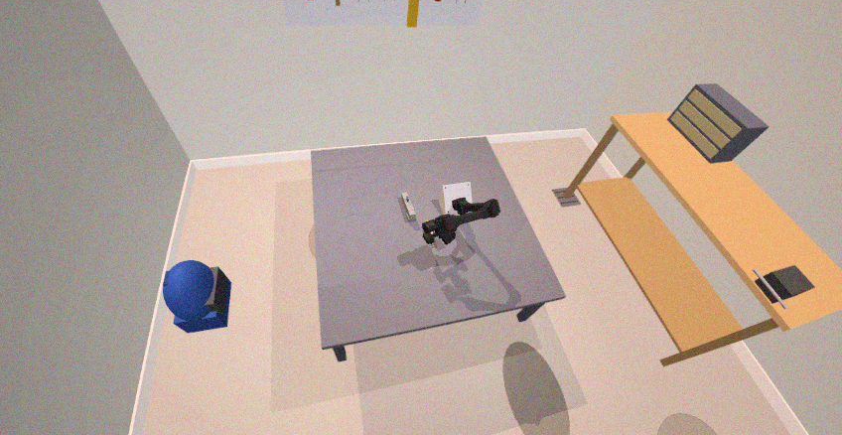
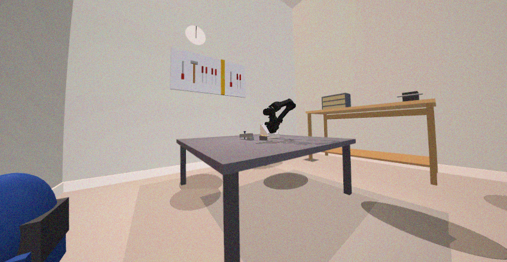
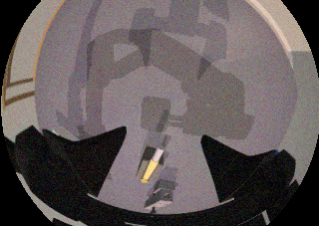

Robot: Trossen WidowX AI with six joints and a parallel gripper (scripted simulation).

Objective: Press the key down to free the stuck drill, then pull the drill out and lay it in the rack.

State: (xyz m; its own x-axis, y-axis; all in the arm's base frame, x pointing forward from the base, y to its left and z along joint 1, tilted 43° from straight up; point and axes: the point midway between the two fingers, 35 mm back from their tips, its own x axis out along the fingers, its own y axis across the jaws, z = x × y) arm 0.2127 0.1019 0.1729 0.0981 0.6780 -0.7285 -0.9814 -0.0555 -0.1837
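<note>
The drill, a light grey shank with a yellow part [image 3: 151,171], lies lengthwise along the small dark rack [image 3: 143,166]. The rack also shows in the exterior view as a low dark block [image 2: 263,138]. Whether the drill is fully seated cannot be told. The grey holder block [image 1: 407,208] [image 2: 246,136] [image 3: 160,199] stands apart from the rack, and its dark key [image 2: 244,132] sticks up from the top. My gripper [image 3: 165,134] is open, with nothing between its fingers. It is above the table, and the drill shows below the gap between its fingers.
The grey table [image 1: 360,289] [image 2: 227,156] carries the arm and its white base plate [image 1: 457,190]. A wooden workbench [image 1: 726,194] [image 2: 373,107] with a drawer box [image 1: 709,123] [image 2: 335,101] stands to the right. A blue round object [image 1: 189,290] is left of the table.
</note>
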